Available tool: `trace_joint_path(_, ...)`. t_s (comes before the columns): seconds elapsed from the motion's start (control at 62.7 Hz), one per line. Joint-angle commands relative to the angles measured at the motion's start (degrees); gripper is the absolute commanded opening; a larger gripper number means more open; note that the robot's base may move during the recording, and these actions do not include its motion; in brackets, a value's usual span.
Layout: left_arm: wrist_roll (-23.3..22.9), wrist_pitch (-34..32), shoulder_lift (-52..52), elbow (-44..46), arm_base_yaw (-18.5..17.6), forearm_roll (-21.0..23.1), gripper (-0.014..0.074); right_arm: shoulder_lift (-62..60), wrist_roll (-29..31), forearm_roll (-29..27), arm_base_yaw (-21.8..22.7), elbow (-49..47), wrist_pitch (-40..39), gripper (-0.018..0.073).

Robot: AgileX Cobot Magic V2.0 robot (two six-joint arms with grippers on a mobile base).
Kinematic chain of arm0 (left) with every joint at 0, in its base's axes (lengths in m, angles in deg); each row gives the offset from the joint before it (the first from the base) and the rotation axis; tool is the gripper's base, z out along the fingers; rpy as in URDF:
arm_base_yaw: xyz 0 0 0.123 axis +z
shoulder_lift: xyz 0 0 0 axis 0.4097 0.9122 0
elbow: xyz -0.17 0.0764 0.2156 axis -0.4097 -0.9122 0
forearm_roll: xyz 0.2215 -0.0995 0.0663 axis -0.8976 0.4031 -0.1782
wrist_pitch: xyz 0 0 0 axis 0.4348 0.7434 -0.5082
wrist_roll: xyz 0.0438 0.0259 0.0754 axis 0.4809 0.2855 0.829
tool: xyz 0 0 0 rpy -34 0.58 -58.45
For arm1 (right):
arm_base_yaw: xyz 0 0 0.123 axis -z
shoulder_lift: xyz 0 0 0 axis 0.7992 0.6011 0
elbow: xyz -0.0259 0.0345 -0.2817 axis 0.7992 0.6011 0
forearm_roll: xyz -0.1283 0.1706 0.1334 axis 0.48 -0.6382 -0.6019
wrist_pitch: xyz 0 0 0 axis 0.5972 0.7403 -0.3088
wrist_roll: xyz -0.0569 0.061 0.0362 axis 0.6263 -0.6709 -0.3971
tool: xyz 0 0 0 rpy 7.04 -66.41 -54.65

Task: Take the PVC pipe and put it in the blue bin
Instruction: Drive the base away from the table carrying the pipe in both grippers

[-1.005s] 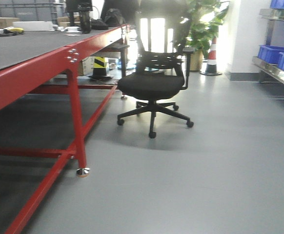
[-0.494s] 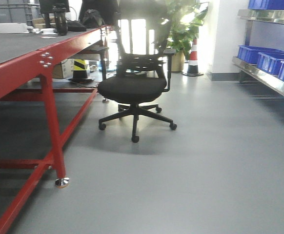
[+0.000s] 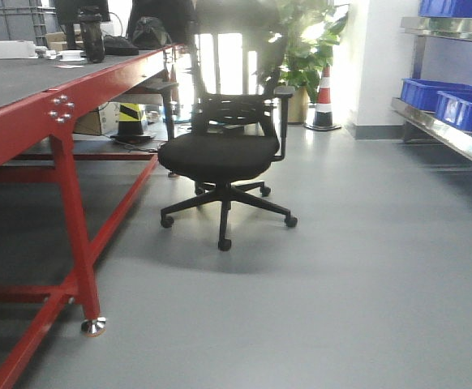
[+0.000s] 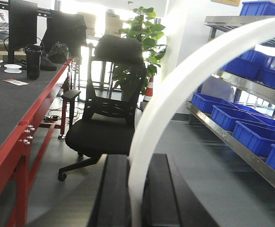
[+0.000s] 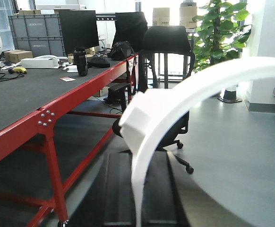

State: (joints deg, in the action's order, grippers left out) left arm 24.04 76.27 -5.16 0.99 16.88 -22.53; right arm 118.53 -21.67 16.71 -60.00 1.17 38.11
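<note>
From where I stand, the worry is the overhang. The white pipe [image 4: 194, 61] sweeps up and away to the right in a long arc, and it is pinched only near its lower end. If it brushes the office chair [image 3: 220, 154] or the metal shelf [image 3: 451, 136] to the right of that chair, it could twist in the grip or be levered out onto the floor [image 3: 341, 284]. It also looks like smooth, thin plastic, so I'd expect it to swivel easily if it is swung fast. The left end effector [image 4: 136, 161] is clenched on the pipe, with the strip rising straight out from between its two black fingers [image 4: 115, 189]. The right end effector [image 5: 137, 158] likewise grasps a white curve [image 5: 213, 80], and a squared end shows just above its fingertips. I can't tell whether both are holding one piece or two. Neither arm shows in the front view. The blue bins [image 3: 431, 91] sit on that shelf, well apart from the pipe, and I can't tell which one is meant. The red bench [image 3: 17, 134] runs along the chair's left side, so the lane between bench and shelf is partly blocked by the chair.
</note>
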Motion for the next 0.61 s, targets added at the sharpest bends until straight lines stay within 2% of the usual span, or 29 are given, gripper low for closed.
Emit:
trace_joint_path(0.0,0.0,-1.6,-0.3,0.0,-0.4,0.0,-0.0111,-0.1,0.6,0.0,0.0,-0.1,-1.3,-0.0168)
trace_joint_path(0.59,0.0,-1.6,-0.3,0.0,-0.4,0.0,-0.0111,-0.1,0.6,0.0,0.0,-0.1,-1.3,-0.0168)
